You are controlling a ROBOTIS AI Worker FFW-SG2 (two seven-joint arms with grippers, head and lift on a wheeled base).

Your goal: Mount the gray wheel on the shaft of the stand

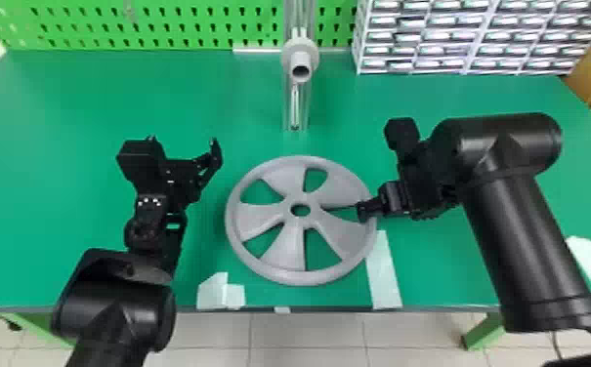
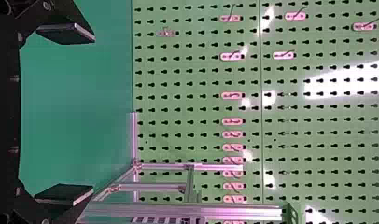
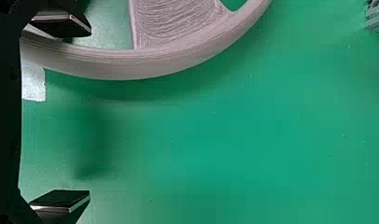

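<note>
Gray wheel (image 1: 295, 229) flat on the green table (image 1: 64, 107), in front of the stand (image 1: 295, 107) and its shaft (image 1: 301, 58).
In the head view, the right gripper (image 1: 380, 206) is at the wheel's right side, one finger above the rim; its fingers are spread wide in the right wrist view, clasping nothing. The left gripper (image 1: 183, 142) is beyond the wheel's left edge, apart from it, its fingers likewise parted and empty. The stand is upright near the green pegboard (image 1: 162, 24), its shaft bare, the wheel's central hole unfilled.
</note>
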